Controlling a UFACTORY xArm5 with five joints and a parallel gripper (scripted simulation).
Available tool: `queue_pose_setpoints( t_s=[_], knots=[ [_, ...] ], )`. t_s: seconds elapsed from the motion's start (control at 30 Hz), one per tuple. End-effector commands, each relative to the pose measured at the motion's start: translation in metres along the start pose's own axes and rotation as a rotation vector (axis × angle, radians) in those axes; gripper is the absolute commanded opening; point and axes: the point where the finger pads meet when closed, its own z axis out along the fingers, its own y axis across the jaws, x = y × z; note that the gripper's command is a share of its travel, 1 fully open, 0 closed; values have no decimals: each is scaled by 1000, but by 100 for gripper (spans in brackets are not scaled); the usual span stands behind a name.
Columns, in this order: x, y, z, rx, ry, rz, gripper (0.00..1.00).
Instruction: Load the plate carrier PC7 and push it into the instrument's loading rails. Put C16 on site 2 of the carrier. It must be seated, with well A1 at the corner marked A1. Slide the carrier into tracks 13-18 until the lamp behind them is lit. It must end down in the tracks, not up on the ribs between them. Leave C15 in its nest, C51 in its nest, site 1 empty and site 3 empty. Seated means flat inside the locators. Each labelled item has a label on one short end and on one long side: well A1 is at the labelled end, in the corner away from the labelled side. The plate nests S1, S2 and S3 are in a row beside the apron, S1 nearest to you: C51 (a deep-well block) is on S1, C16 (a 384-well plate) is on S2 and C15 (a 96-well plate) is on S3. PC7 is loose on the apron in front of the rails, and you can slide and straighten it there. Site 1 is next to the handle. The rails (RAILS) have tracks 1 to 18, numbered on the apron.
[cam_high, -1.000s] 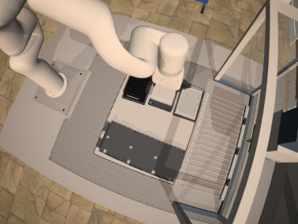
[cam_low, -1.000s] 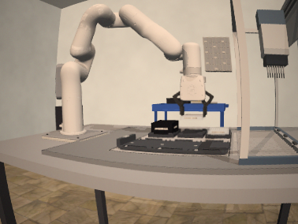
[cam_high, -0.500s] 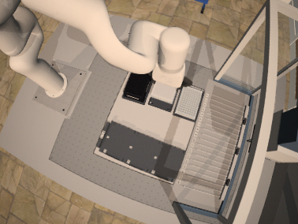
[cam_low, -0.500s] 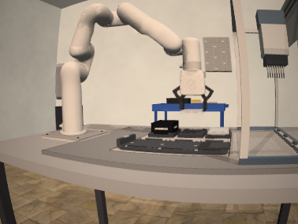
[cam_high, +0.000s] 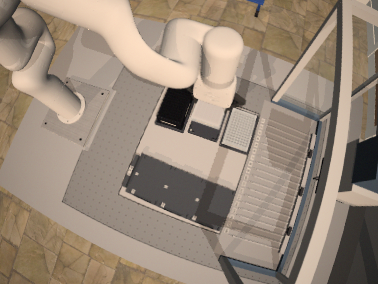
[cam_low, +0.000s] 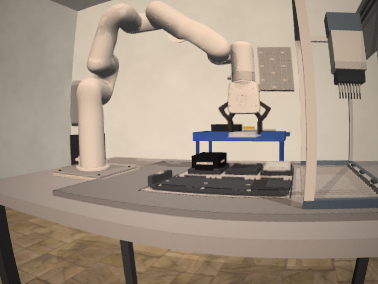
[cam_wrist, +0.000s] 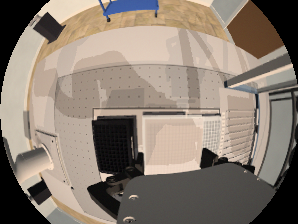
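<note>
Claw (cam_low: 243, 127): fingers spread near full width and clamped on C16 (cam_high: 209, 115), gripped across its short dimension as judged from the exterior view. Contact faces too small to resolve.

C16 position: held in the air directly above nest S2 (cam_high: 204, 131), clear of the nest. Dark nest floor shows just beyond the plate's near edge in the top view.

Neighbours of S2: C51 (cam_high: 175, 109) seated on one side, C15 (cam_high: 240, 130) on the other, rail-ward side. Neither touched.

Key relation for next move: PC7 (cam_high: 175, 187) lies on the bench (cam_high: 100, 165) across the apron from S2, on the side away from the arm's wrist. Site 2, the middle of the carrier, sits almost straight out from S2. Appears to be a short carry, mostly along the plate's own long axis.

Long axes: C16 runs crosswise to the nest row; PC7 runs parallel to that row, pointing at the rails (cam_high: 280, 170). Plate therefore lies crosswise to the carrier, probably matching the site without a large turn.

Labels on C16 and A1 mark at site 2: not legible, so corner match unconfirmed.
</note>
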Motion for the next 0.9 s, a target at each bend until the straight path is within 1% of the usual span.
queue_pose_setpoints(
  t_s=[0.0,0.13,0.47,0.53,0.73,0.8,0.87],
  knots=[
    [0,1,-11,-4,1,0,0],
    [0,1,-17,-4,1,0,0],
    [0,1,-17,-4,1,0,0],
    [-10,1,-17,-4,1,45,0],
    [-40,1,-17,-5,1,45,0],
    [-40,1,-17,-5,1,45,0],
    [-50,1,-17,-5,1,45,0]
  ],
)
